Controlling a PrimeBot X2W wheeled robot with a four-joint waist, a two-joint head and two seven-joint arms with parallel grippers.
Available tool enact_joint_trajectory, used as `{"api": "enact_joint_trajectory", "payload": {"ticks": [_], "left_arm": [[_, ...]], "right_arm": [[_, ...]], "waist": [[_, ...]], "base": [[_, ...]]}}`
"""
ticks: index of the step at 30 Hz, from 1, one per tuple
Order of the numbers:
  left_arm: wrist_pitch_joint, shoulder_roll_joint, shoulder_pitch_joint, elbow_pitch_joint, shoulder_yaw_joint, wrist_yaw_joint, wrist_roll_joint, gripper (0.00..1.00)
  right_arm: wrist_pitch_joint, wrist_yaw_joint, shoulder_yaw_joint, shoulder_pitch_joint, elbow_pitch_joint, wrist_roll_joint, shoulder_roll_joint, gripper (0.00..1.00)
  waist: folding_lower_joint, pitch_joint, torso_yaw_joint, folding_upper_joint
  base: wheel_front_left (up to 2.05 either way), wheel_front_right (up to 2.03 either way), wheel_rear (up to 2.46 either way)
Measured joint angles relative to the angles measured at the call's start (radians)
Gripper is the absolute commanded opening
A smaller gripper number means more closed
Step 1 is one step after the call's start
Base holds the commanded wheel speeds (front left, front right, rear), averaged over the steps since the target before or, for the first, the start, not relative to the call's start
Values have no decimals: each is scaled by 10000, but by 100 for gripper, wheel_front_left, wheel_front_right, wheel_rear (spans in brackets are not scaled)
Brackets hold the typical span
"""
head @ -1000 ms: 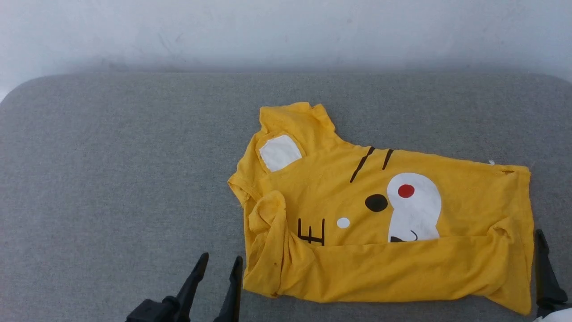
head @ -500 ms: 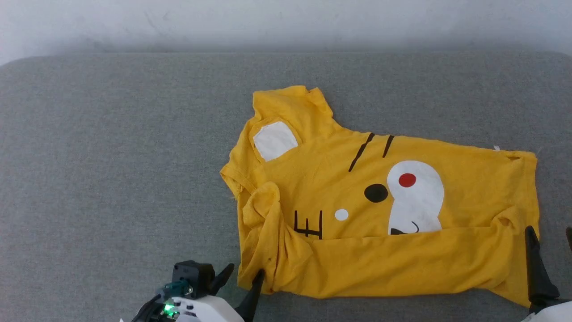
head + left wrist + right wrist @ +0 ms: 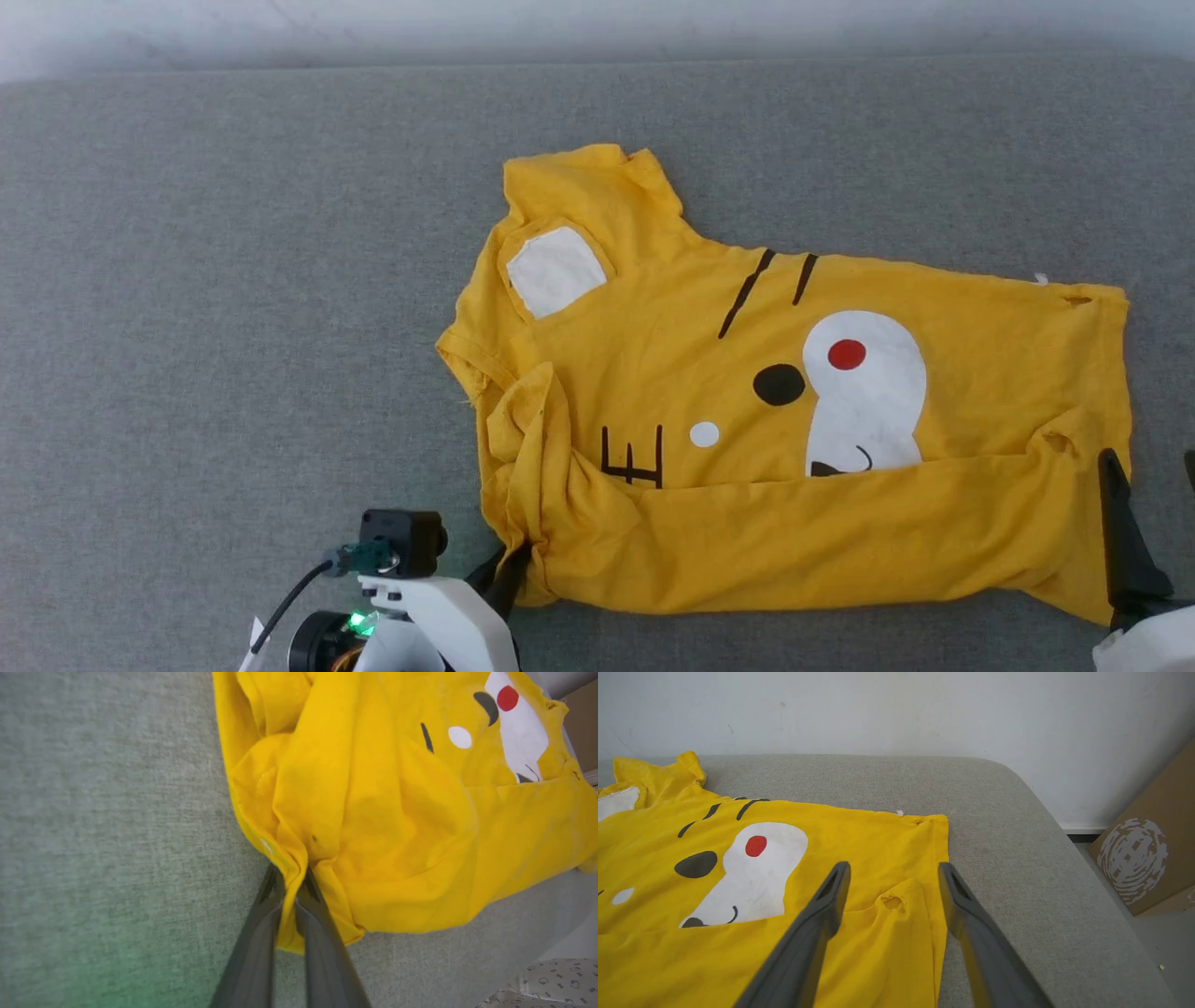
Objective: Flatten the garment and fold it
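The garment (image 3: 747, 420) is a mustard-yellow T-shirt lying print-up on the grey padded surface. Its near edge is folded over and its left side is bunched. My left gripper (image 3: 509, 565) is at the shirt's near-left corner. In the left wrist view the two dark fingers of the left gripper (image 3: 289, 884) are pinched together on a ridge of the garment's (image 3: 397, 812) yellow cloth. My right gripper (image 3: 1150, 467) stands open at the shirt's right hem. In the right wrist view the right gripper (image 3: 893, 870) hovers with its fingers spread over the garment's (image 3: 738, 905) hem corner, where there is a small hole.
The grey padded surface (image 3: 233, 327) stretches wide to the left and behind the shirt, with a white wall (image 3: 878, 709) at its far side. Off its right end stands a cardboard box (image 3: 1148, 849) on the floor. A patterned cloth (image 3: 551, 980) lies beyond the near edge.
My left gripper has moved right to the shirt's near-left corner and shut on the cloth. The head camera has tilted down. The right gripper stays open at the right hem.
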Motion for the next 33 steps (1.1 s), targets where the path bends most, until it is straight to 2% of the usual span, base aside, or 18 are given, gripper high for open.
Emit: {"api": "enact_joint_trajectory", "payload": {"ticks": [5,10,14,22,23,24,25,33], "left_arm": [[-397,-73,250,-219,180,40,-144,0],[-573,-77,459,-612,242,142,-142,0],[-583,-75,458,-821,230,217,-136,0],[-558,-69,440,-1039,203,219,-134,0],[-556,-65,437,-1049,205,219,-134,0],[-556,-63,432,-1053,209,219,-134,0],[-556,-63,427,-1060,213,221,-134,0],[-727,-96,425,-1172,439,234,-324,0]], "right_arm": [[629,0,-71,-277,-2,391,-353,100],[2374,0,-593,-56,320,746,-704,100],[3219,-2,-773,380,656,826,-794,100],[3544,-2,-479,379,1542,1229,-629,100],[3634,-2,-500,350,1626,1313,-617,89],[3745,-2,-499,329,1661,1381,-616,24],[3822,0,-504,302,1678,1438,-612,0],[4027,13,-612,160,1549,1664,-604,0]], "waist": [[0,108,9,0],[0,258,93,0],[0,423,191,0],[0,651,330,0],[0,659,334,0],[-1,667,342,0],[-1,676,351,0],[0,606,357,0]], "base": [[0,0,0],[0,0,0],[0,0,0],[0,0,0],[0,0,0],[0,0,0],[0,0,0],[0,0,0]]}}
